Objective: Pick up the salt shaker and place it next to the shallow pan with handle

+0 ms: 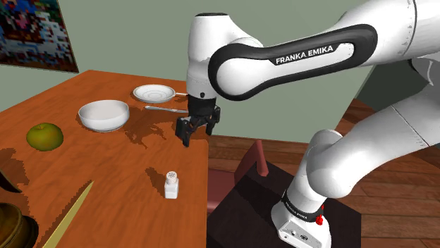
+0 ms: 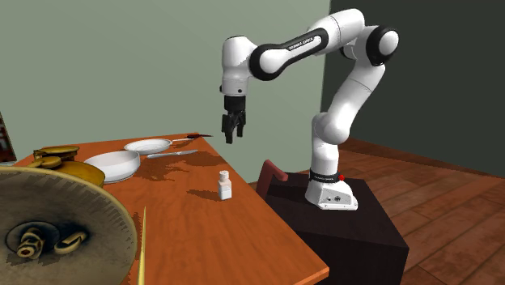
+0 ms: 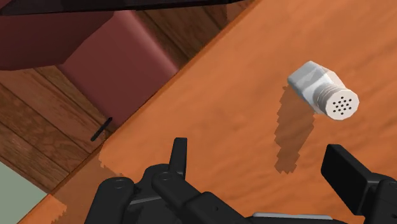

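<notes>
1. White and upright, the shaker is standing on the table near the edge closest to the stand. It is well apart from the pan at the far end, and it is not being gripped.
2. The hand is being held in the air above the table, between shaker and pan in the shoulder view. Its fingers are spread wide with nothing clasped, and in the wrist view the shaker is lying off beside one finger, not between the two.
3. Nothing of the task is judged done. Lowering to the shaker, closing on it, lifting, carrying and setting it down beside the pan are all being left to do.
4. Being counted: one shaker, one pan, one white bowl, one green fruit, one silver utensil beside the pan.
</notes>
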{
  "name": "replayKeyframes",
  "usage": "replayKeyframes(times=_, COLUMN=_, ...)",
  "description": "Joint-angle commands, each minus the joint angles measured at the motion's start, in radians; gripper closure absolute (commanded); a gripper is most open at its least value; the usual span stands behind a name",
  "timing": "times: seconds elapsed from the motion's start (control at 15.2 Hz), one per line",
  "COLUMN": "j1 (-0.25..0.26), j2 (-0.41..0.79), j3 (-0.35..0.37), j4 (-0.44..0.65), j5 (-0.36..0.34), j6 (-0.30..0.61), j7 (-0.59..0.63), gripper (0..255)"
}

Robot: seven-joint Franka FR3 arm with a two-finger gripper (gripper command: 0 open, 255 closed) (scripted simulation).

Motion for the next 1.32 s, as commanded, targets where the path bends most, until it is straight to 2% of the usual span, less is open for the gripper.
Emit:
replayKeyframes(times=0.0, j1=0.009, j2=0.052, j3=0.036, j4=0.013, j5=0.009, j6=0.037, j7=0.037, gripper=0)
replayKeyframes(times=0.46, j1=0.025, j2=0.262, j3=0.164, j4=0.098, j5=-0.007, j6=0.150, j7=0.183, gripper=0)
replayKeyframes(times=0.92, j1=0.020, j2=0.318, j3=0.180, j4=0.047, j5=-0.026, j6=0.254, j7=0.200, gripper=0)
replayKeyframes(times=1.25, j1=0.019, j2=0.323, j3=0.181, j4=0.043, j5=-0.029, j6=0.262, j7=0.202, gripper=0)
